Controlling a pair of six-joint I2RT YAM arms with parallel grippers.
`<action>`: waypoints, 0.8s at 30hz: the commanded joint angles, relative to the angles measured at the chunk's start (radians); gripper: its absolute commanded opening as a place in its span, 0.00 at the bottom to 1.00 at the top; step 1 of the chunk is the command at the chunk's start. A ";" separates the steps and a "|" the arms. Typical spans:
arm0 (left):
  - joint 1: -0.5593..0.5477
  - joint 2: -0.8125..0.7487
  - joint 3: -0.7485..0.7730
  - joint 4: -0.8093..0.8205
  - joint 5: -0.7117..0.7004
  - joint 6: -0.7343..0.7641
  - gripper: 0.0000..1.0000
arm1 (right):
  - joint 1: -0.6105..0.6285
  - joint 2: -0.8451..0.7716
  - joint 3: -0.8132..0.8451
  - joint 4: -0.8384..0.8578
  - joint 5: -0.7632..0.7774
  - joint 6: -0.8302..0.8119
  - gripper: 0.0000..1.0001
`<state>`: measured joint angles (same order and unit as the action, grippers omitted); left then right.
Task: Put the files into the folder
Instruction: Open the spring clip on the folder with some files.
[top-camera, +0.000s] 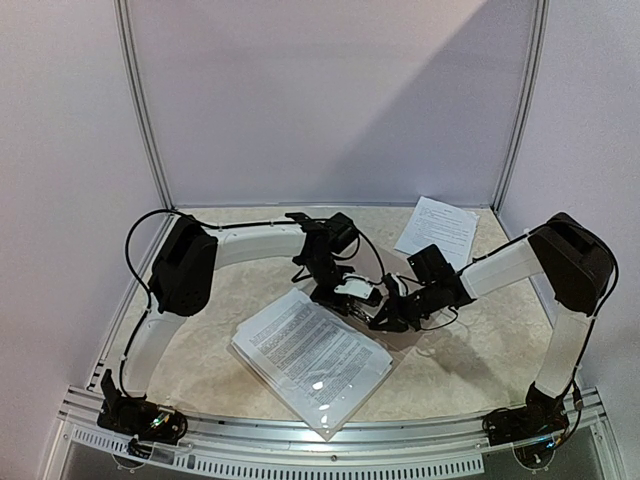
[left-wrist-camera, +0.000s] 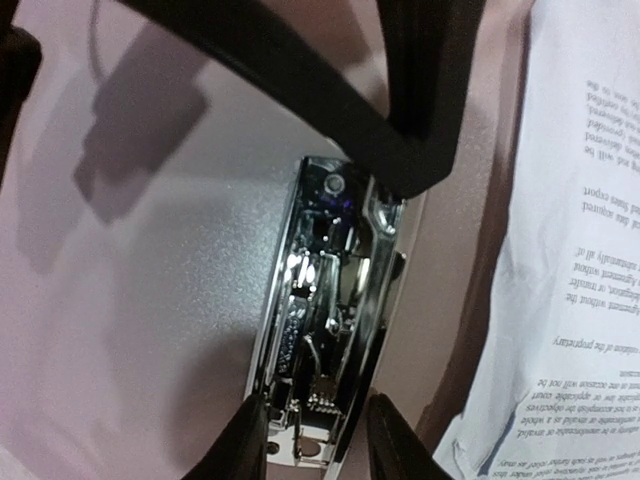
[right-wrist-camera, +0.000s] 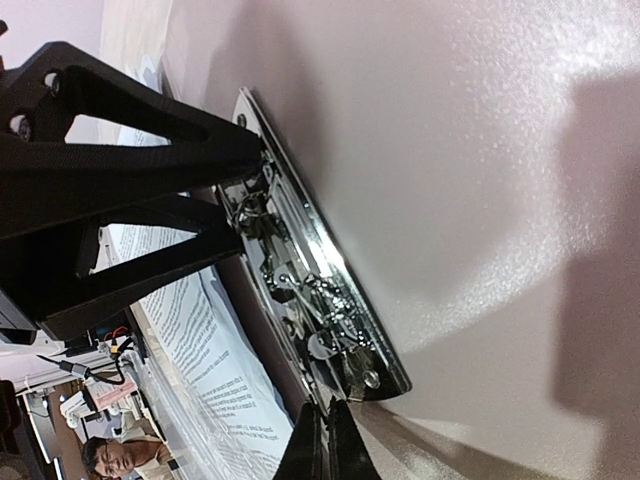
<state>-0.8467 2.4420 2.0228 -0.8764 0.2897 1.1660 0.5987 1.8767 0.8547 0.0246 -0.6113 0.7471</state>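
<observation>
Your left tool (left-wrist-camera: 318, 442) straddles one end of the single metal clip (left-wrist-camera: 320, 320) on the folder (right-wrist-camera: 480, 150) — it does not pinch yet. Your right tool (right-wrist-camera: 322, 445), closed, touches the other end. There are two lots of files: one stack (top-camera: 310, 355) beside the folder, and one loose lot (top-camera: 437, 228) at the far right of the tabletop (top-camera: 480, 370).

Top camera: high above the near edge of the table (top-camera: 470, 370), looking down and away across it. Each wrist camera looks close along its own jaws; both share the folder's chrome clip (left-wrist-camera: 320, 330) (between the left jaws, just ahead of the right).
</observation>
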 joint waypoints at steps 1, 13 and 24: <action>0.001 0.087 -0.038 -0.101 -0.003 0.022 0.33 | -0.037 0.129 -0.083 -0.227 0.342 0.024 0.01; 0.001 0.038 -0.157 -0.077 0.011 0.040 0.27 | -0.036 0.089 -0.139 -0.156 0.209 0.074 0.06; 0.009 0.006 -0.229 -0.035 0.033 0.002 0.26 | -0.036 0.006 -0.065 -0.109 0.149 0.125 0.08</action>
<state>-0.8391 2.3810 1.8824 -0.7616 0.3439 1.1946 0.5831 1.8427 0.8097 0.0658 -0.6056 0.8425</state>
